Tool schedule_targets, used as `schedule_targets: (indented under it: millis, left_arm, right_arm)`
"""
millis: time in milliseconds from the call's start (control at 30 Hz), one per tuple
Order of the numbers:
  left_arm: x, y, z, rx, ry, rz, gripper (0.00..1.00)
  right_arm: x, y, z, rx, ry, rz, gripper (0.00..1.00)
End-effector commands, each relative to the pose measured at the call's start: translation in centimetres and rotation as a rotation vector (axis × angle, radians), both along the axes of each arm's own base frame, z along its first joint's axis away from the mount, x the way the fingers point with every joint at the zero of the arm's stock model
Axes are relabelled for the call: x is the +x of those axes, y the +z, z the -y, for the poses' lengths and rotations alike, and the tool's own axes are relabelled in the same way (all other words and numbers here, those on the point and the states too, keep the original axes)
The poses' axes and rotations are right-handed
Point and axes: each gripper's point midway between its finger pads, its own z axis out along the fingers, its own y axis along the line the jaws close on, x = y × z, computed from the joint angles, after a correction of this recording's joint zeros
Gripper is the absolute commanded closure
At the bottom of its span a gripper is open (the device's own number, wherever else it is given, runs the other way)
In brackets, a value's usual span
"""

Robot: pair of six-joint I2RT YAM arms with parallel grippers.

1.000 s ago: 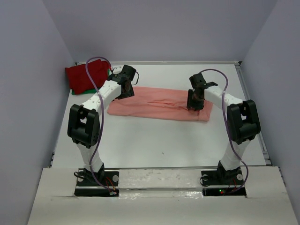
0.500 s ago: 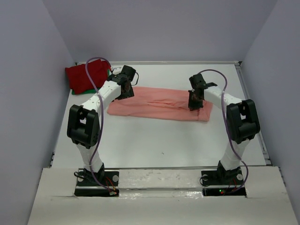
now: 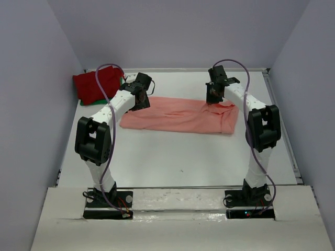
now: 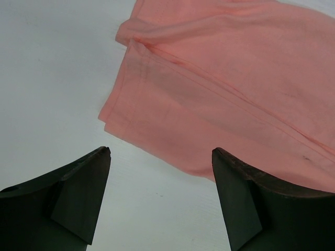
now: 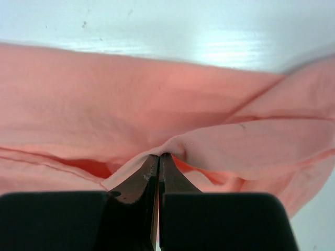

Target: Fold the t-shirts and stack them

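Note:
A salmon-pink t-shirt (image 3: pixel 178 116) lies as a long band across the middle of the table. My right gripper (image 3: pixel 212 99) is at its far right edge and is shut on a pinch of its cloth (image 5: pixel 158 156), which rises into a ridge at the fingertips. My left gripper (image 3: pixel 140 102) hovers open at the shirt's left end. Its fingers straddle bare table just short of the hem (image 4: pixel 159 151), and the salmon-pink t-shirt (image 4: pixel 225 89) fills the view beyond them. A dark red t-shirt (image 3: pixel 95 84) sits folded at the far left corner, with a green t-shirt (image 3: pixel 123 80) edge showing under it.
Grey walls close in the white table (image 3: pixel 172 157) on the left, back and right. The folded stack sits close to the left arm's elbow and purple cable (image 3: pixel 104 73).
My right gripper has shut on the shirt's cloth and moved toward the back wall, dragging the shirt's right end with it. The left arm has not moved.

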Motion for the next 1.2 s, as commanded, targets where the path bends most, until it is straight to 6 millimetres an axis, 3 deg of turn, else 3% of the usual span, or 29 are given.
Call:
schedule_targets:
  millis: [0, 233, 300, 333, 433, 467, 500, 533, 567, 600, 633, 700, 733, 767, 967, 1167]
  left_arm:
    - [-0.1, 1.4, -0.5, 0.014, -0.004, 0.029, 0.12]
    - [-0.2, 1.1, -0.6, 0.025, -0.010, 0.020, 0.12]
    - [-0.3, 0.8, -0.6, 0.023, -0.012, 0.014, 0.12]
    - [-0.3, 0.7, -0.5, 0.019, -0.016, 0.015, 0.12]
    - [-0.2, 0.3, -0.4, 0.017, -0.019, 0.009, 0.12]
    - [-0.1, 0.2, -0.2, 0.013, -0.024, 0.006, 0.12]
    - [0.0, 0.1, -0.1, 0.013, -0.025, 0.004, 0.12]
    - [0.0, 0.0, 0.0, 0.010, -0.028, 0.003, 0.12]
    - [0.1, 0.0, 0.2, 0.005, -0.033, 0.005, 0.12]
    - [0.2, -0.1, 0.3, 0.004, -0.034, 0.005, 0.12]
    - [0.1, -0.1, 0.5, -0.001, -0.039, 0.003, 0.12]
    - [0.1, -0.2, 0.6, 0.000, -0.044, 0.001, 0.12]
    - [0.0, -0.2, 0.8, 0.001, -0.046, 0.001, 0.12]
    - [-0.1, -0.2, 0.6, 0.008, -0.045, 0.001, 0.12]
    - [-0.6, -0.9, 0.5, 0.028, -0.039, -0.015, 0.13]
    - [-0.9, -3.9, 2.6, -0.057, -0.070, -0.099, 0.14]
  right_arm:
    - [2.1, -0.5, -1.0, 0.003, 0.061, -0.009, 1.00]
    - [4.0, -2.0, -2.9, 0.040, 0.144, -0.046, 0.98]
    - [4.0, -2.0, -2.9, 0.042, 0.141, -0.052, 0.71]
    - [3.9, -1.9, -2.8, 0.041, 0.136, -0.050, 0.51]
    - [3.8, -1.3, -2.1, 0.018, 0.115, -0.025, 0.37]
    - [3.5, -1.5, -1.7, -0.004, 0.112, -0.020, 0.36]
    - [3.5, -0.2, -1.4, -0.009, 0.103, 0.012, 0.36]
    - [3.3, -0.8, -1.1, -0.022, 0.094, 0.003, 0.35]
    - [3.2, 0.9, -0.8, -0.023, 0.090, 0.045, 0.35]
    - [2.9, 1.3, -0.6, -0.027, 0.082, 0.053, 0.35]
    - [2.2, 2.6, 0.3, -0.048, 0.058, 0.076, 0.35]
    - [0.9, 3.4, 0.4, -0.042, 0.029, 0.082, 0.35]
    - [-0.5, 2.5, 0.8, -0.047, 0.012, 0.048, 0.36]
    - [-1.5, 3.9, 0.5, -0.027, 0.002, 0.072, 0.37]
    - [-6.6, 2.1, 2.5, -0.070, -0.054, 0.005, 0.45]
    - [-9.2, 0.9, 4.4, -0.131, -0.110, -0.050, 0.49]
